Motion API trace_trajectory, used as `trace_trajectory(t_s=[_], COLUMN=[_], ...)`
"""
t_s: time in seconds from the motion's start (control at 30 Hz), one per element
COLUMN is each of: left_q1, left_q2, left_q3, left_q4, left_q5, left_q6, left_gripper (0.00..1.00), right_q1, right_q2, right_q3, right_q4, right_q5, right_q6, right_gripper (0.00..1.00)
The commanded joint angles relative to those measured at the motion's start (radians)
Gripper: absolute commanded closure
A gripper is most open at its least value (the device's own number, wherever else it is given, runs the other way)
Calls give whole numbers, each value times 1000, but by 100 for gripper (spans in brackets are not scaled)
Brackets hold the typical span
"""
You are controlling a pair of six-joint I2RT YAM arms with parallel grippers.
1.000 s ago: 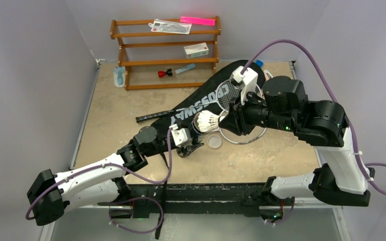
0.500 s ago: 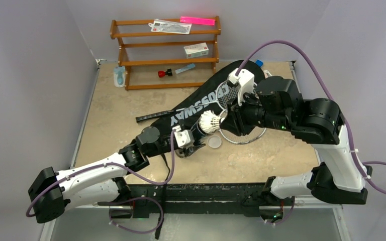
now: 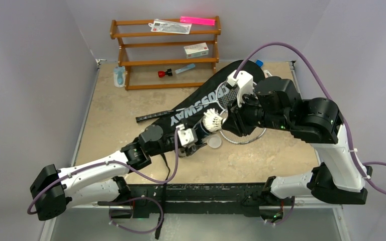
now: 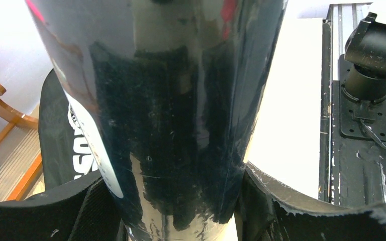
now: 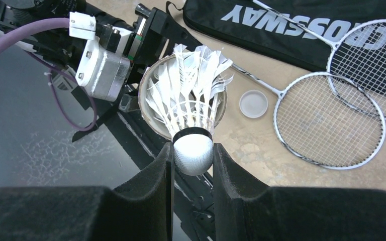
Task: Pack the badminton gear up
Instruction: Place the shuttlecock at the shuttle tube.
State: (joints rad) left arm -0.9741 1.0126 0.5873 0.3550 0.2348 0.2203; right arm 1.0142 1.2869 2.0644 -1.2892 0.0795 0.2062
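My right gripper (image 5: 193, 150) is shut on the round white cork of a feather shuttlecock (image 5: 193, 108). Its feathers point into the open mouth of the dark tube (image 5: 148, 103). My left gripper (image 4: 173, 201) is shut on that tube (image 4: 171, 110), which fills its wrist view. From above, the left gripper (image 3: 192, 138) holds the tube (image 3: 200, 131) tilted towards the shuttlecock (image 3: 212, 120), with the right gripper (image 3: 225, 121) just behind it. Two silver rackets (image 5: 329, 120) (image 5: 377, 70) lie with their heads beside and on the black CROSSWAY bag (image 5: 261, 25).
A round translucent cap (image 3: 214, 142) lies on the table beside the tube. The brown wooden rack (image 3: 166, 52) stands at the back with a white box, a pink strip and small items. A pale blue object (image 3: 119, 77) sits left of it. A racket handle (image 3: 153, 116) sticks out left of the bag.
The left arm has pushed the tube slightly to the right towards the shuttlecock. The right gripper has shifted slightly, and less of the feathers shows from above.
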Motion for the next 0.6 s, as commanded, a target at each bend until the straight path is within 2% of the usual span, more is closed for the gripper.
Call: trace_trajectory(t_s=[0.0,0.43,0.57], left_q1=[-8,-9,-8], left_q2=[31,53,49], left_q3=[41,51,49], left_q4=[-76,-82,-77], left_q5=[-46,-83,-99], left_q6=[-11,-38,-45], left_gripper=[44,44,44], right_q1=[1,0,0], right_q2=[8,-5,-13], right_q3=[-22,-5,-13], right_q4=[-19,-1,1], right_q5=[-23,-30,-40], right_q6=[-31,-51,-53], right_gripper=[97,96,93])
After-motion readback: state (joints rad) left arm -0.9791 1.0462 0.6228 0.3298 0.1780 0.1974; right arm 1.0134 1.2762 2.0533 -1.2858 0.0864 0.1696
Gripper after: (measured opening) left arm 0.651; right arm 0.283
